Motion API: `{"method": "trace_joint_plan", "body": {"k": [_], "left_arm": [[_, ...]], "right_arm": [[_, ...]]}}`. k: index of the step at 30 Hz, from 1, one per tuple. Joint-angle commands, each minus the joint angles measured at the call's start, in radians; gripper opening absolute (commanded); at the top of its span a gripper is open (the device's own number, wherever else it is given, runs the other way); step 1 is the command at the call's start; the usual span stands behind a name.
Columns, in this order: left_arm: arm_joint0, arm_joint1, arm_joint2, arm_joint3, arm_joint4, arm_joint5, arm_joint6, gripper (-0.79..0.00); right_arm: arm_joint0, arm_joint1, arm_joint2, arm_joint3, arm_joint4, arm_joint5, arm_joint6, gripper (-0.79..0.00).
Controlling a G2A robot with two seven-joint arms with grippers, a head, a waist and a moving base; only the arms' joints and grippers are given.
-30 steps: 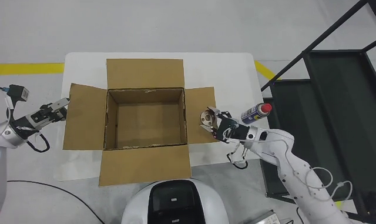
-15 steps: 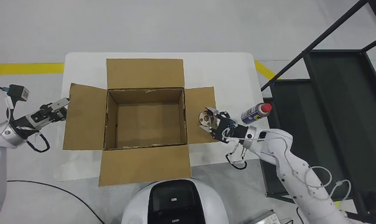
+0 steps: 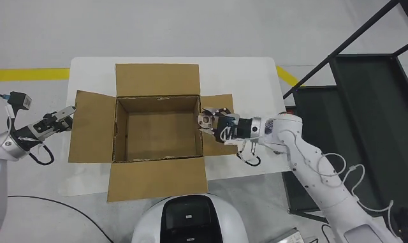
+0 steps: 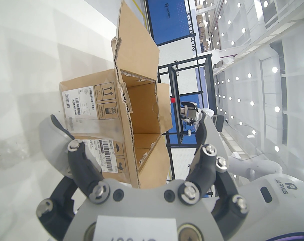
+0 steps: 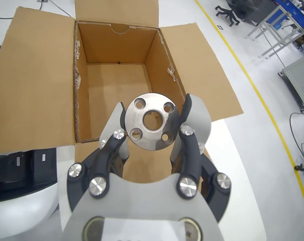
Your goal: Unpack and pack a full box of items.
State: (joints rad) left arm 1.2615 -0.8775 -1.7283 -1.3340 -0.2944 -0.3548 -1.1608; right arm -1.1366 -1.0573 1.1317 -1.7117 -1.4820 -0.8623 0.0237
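As the right gripper point(image 3: 212, 122) swings from the side flap to the box point(image 3: 159, 136) rim — jaws clamped on the metal flange point(image 3: 205, 120) — packing looks underway (left gripper point(image 3: 66, 116) sits wide open, empty, beside the opposite flap).

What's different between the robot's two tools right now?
The right tool grips a round metal disc; the left tool is open and empty. The right tool is at the right rim of the cardboard box; the left tool sits by the outer edge of its left flap. Both have the same two-finger build.
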Motion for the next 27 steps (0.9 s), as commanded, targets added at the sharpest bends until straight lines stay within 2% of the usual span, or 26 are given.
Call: {"method": "trace_joint_plan", "body": {"k": [1, 6, 12, 19, 27], "left_arm": [[0.000, 0.000, 0.000, 0.000, 0.000, 0.000, 0.000, 0.000], [0.000, 0.000, 0.000, 0.000, 0.000, 0.000, 0.000, 0.000], [0.000, 0.000, 0.000, 0.000, 0.000, 0.000, 0.000, 0.000], [0.000, 0.000, 0.000, 0.000, 0.000, 0.000, 0.000, 0.000], [0.000, 0.000, 0.000, 0.000, 0.000, 0.000, 0.000, 0.000]], "right_arm": [[0.111, -0.021, -0.084, 0.054, 0.020, -0.008, 0.025, -0.785], [0.289, -0.087, -0.292, 0.190, 0.041, 0.011, 0.040, -0.785], [0.424, -0.173, -0.489, 0.361, 0.023, 0.057, 0.001, -0.785], [0.542, -0.260, -0.608, 0.572, -0.002, 0.086, -0.045, -0.785], [0.603, -0.350, -0.706, 0.765, -0.029, 0.106, -0.088, -0.785]]}}
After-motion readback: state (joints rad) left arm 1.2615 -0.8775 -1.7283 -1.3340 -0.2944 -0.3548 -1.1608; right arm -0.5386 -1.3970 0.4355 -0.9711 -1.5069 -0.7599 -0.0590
